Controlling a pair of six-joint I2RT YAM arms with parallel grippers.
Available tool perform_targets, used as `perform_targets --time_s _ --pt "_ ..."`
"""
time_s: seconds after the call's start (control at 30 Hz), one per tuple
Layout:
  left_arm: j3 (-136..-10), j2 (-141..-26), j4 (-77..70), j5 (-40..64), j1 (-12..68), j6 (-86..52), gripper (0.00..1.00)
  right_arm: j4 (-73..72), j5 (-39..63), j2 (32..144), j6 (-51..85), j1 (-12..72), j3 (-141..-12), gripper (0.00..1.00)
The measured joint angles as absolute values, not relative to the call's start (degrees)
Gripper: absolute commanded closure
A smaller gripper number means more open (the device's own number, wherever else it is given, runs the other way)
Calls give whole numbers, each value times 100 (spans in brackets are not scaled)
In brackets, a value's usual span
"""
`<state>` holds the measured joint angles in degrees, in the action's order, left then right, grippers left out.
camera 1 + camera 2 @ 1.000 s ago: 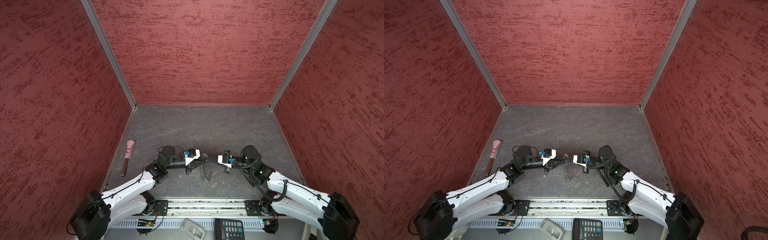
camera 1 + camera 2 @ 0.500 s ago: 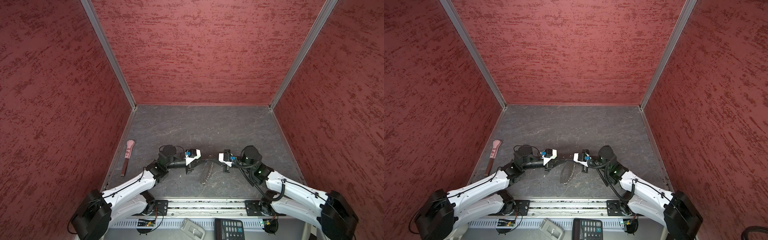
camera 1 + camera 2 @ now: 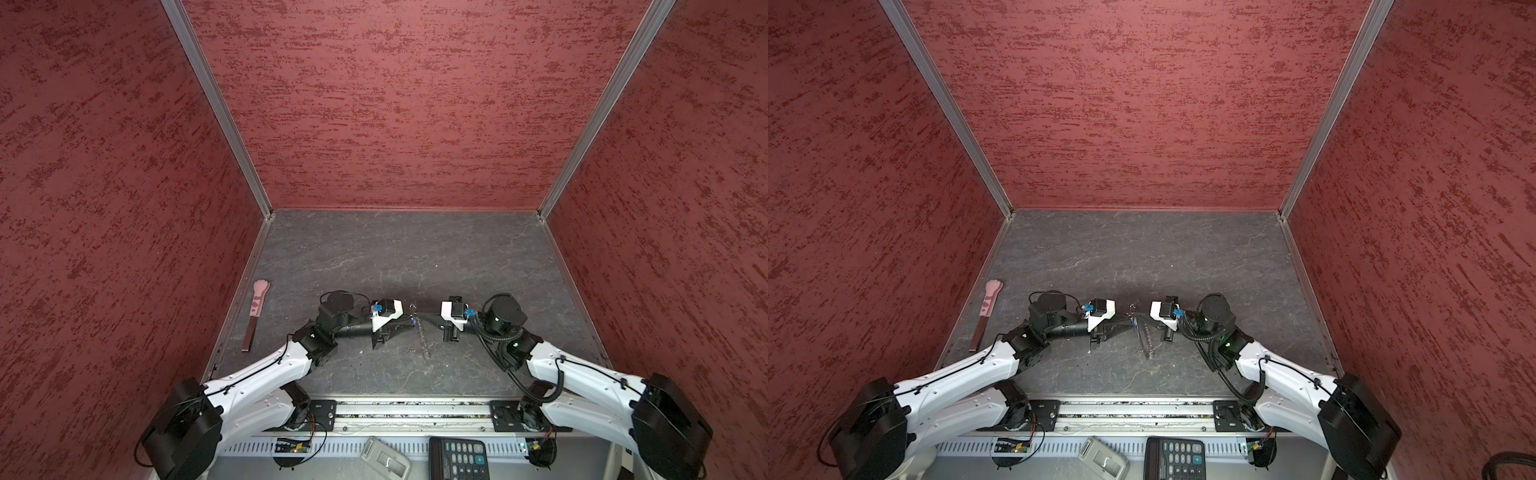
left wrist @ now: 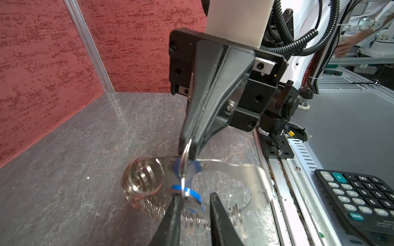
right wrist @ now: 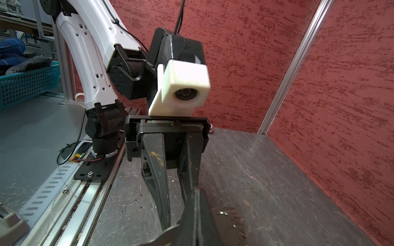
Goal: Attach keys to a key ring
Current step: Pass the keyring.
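1. Keys marked "CE", "GT" and "ON/AC" can be read on the black desktop calculator point(image 4: 362, 202). It sits beside a grey plastic case point(image 3: 384, 461), below the front edge of the dark grey marbled counter point(image 3: 395, 257).
2. A pink paw-tipped stick point(image 3: 255, 311) lies along the counter's left edge, well apart from both arms.
3. Near the middle of the front edge, the right tool point(image 4: 190, 148), pressed together, is clamped on the top of the thin dark, silver-linked key ring point(image 3: 424, 341), which hangs beneath it.
4. The left tool point(image 4: 196, 194) stands apart around the small blue rounded piece, just beside the ring.
5. Only the left wrist view shows the blue piece's shape, though blurred. In the right wrist view the right tool's fingers point(image 5: 204, 217) stand in front of it, and both top views give only a blue speck.
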<state>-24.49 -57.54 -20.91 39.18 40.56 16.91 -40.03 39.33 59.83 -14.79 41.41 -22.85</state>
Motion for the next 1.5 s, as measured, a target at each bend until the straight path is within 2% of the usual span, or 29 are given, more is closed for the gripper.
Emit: perform_targets --time_s 0.17,0.33,0.67,0.77,1.03,1.1,1.3,1.5 --pt "-2399 -5658 -2156 3848 4005 1546 68 -4018 4032 6077 -1525 4141 -2217 100" --pt "-2342 -5586 -2300 3879 3911 1420 69 -4226 4246 6281 -1496 4141 -2134 100" --pt "-2333 -5586 -2359 4147 3905 1345 86 -4982 4495 6641 -1194 4132 -2086 100" --pt "-2333 -5588 -2357 4195 3903 1352 87 -5144 4528 6733 -1122 4130 -2086 100" --pt "-2333 -5592 -2351 4237 3889 1354 100 -5216 4525 6783 -1092 4130 -2086 100" --pt "-2333 -5599 -2331 4224 3889 1354 100 -5155 4510 6768 -1103 4130 -2086 95" --pt "-2392 -5596 -1872 3896 3918 1507 100 -3879 4296 6364 -1459 4130 -2298 80" --pt "-2652 -5605 -1096 3347 4119 1903 100 -1890 3820 6077 -2084 4130 -3194 77"
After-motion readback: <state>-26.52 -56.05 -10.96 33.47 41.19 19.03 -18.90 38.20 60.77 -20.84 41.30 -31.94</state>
